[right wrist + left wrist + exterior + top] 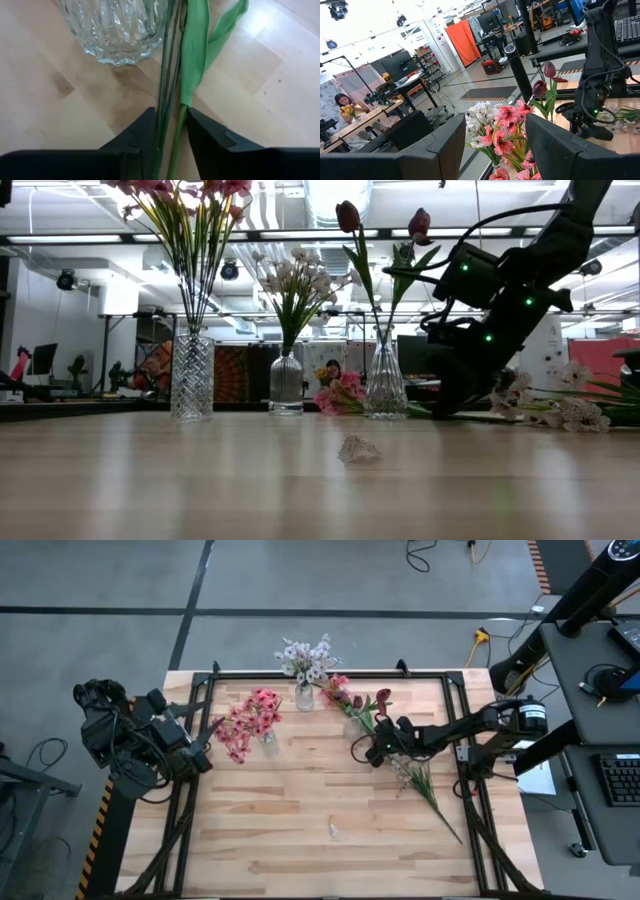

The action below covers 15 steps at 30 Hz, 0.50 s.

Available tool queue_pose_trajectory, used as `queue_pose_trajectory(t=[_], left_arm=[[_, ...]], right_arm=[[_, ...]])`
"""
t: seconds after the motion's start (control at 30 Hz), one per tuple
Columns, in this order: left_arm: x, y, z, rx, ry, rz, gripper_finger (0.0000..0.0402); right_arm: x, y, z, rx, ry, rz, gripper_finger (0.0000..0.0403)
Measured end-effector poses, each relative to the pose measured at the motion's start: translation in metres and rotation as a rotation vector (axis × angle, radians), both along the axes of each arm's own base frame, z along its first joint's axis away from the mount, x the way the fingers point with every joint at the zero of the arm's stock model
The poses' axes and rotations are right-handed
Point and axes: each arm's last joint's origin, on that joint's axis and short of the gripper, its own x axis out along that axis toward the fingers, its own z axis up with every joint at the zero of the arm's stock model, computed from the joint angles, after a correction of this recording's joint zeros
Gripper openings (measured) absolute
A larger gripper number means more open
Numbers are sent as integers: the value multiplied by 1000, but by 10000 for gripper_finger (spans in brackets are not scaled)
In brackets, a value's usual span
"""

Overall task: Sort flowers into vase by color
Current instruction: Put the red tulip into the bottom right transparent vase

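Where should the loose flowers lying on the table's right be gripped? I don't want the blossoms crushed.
Probably on the bare thin stalk below the leaves, from straight above: the flowers lie flat on the table, blossoms toward the right gripper.

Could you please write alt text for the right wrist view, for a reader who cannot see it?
The right hand sits low over a wooden table, its two dark fingers closing around thin green flower stems. A long green leaf runs alongside the stems, and the ribbed base of a clear glass vase stands just beyond.
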Motion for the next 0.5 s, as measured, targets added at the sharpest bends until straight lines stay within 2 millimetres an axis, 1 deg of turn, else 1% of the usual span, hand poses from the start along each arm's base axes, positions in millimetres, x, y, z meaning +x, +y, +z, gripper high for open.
queue_pose_trajectory(t=[0.2, 0.27, 0.4, 0.5], left_arm=[[0, 0, 0, 0, 0, 0, 190], [0, 0, 0, 0, 0, 0, 190], [0, 0, 0, 0, 0, 0, 190], [0, 0, 0, 0, 0, 0, 190]], right_arm=[[-6, -1, 7, -3, 35, -12, 66], [-10, 0, 9, 5, 46, -47, 55], [-18, 1, 11, 30, 80, -105, 42], [-22, 2, 13, 33, 89, -113, 40]])
